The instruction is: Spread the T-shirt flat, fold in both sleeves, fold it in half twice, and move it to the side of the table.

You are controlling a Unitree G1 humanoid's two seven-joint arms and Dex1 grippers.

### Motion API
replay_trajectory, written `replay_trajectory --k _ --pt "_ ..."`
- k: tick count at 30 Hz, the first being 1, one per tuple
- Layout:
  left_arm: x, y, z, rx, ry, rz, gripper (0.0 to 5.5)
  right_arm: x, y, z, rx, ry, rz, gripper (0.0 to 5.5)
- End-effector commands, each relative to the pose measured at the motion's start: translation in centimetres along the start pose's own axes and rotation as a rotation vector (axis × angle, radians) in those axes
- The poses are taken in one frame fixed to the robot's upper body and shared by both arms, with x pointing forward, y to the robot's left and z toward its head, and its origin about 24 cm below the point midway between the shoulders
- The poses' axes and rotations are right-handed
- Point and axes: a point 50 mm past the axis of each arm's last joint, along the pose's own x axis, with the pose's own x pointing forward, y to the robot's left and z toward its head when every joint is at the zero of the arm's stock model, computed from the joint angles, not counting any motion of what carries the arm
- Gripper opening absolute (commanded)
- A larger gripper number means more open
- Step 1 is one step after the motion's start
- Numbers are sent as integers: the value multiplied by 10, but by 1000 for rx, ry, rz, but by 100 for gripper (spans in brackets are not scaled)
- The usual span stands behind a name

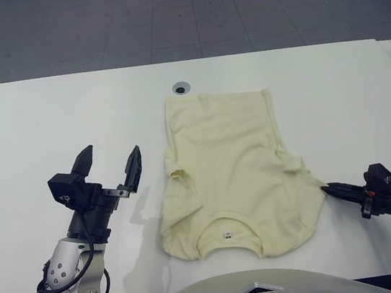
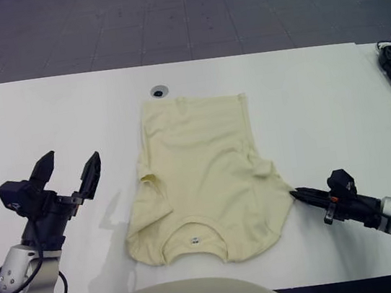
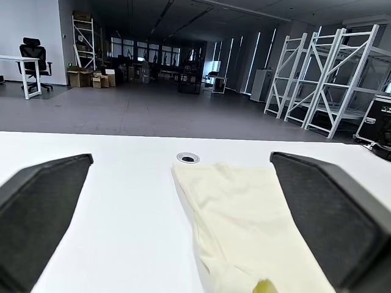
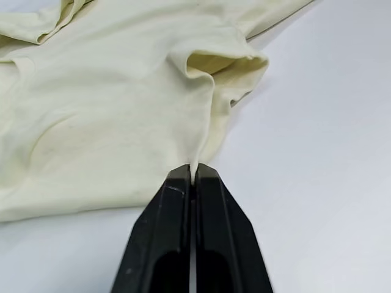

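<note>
Left pincer (image 1: 112, 152) stands released in the head view, its two fingers spread wide and raised above the white surface (image 1: 46, 116). The pale yellow shirt (image 1: 227, 164) lies flat-ish on the surface just to this pincer's right, apart from it. The collar is nearest the robot and the hem is at the far end. Right pincer (image 1: 325, 188) sits low at the surface, clenched. Its tips meet the shirt's edge, and the cloth spreads leftward and away from them. A round grommet (image 1: 181, 87) sits in the surface just beyond the hem.

From the left wrist, the dark padded fingers (image 3: 43, 213) stand far apart with nothing between them. The shirt lies ahead of and below them, with the grommet past its far edge.

From the right wrist, the fingers (image 4: 171, 232) press together and pinch a small peak of the shirt's edge. A crumpled sleeve opening lies just beyond the tips, and bare surface lies to one side.
</note>
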Motion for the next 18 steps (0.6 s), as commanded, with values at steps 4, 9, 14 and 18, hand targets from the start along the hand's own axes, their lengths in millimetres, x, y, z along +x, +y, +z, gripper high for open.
replay_trajectory --k 4,9,14,18 --pt "0 -1 -6 36 27 -14 540 15 14 30 -91 -122 92 1" --pt "0 -4 -7 55 30 -33 540 40 37 47 -188 -153 214 1" --pt "1 -6 -7 73 24 -48 540 67 56 50 -259 -149 315 1" --pt "1 -8 -10 81 31 -58 540 85 65 47 -289 -149 347 1"
